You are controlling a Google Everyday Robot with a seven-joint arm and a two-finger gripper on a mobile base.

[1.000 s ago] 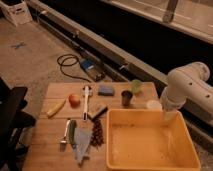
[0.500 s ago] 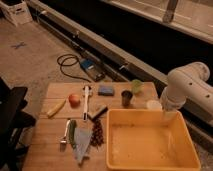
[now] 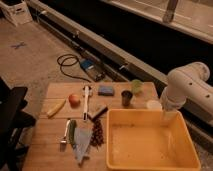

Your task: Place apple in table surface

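The apple (image 3: 74, 99), small and orange-red, rests on the light wooden table surface (image 3: 47, 142) at its far left part, between a yellow banana-like piece (image 3: 56, 107) and a long white utensil (image 3: 86, 100). My white arm comes in from the right. The gripper (image 3: 167, 117) hangs at its lower end over the far right corner of the yellow tub (image 3: 186, 144), far to the right of the apple and holding nothing that I can see.
A blue sponge (image 3: 105, 90), dark cup (image 3: 127, 97), green cup (image 3: 136, 86) and white cup (image 3: 154, 105) line the far edge. A dark grape bunch (image 3: 97, 132), fork (image 3: 66, 136) and green piece (image 3: 72, 132) lie near the front. A black chair (image 3: 11, 120) stands left.
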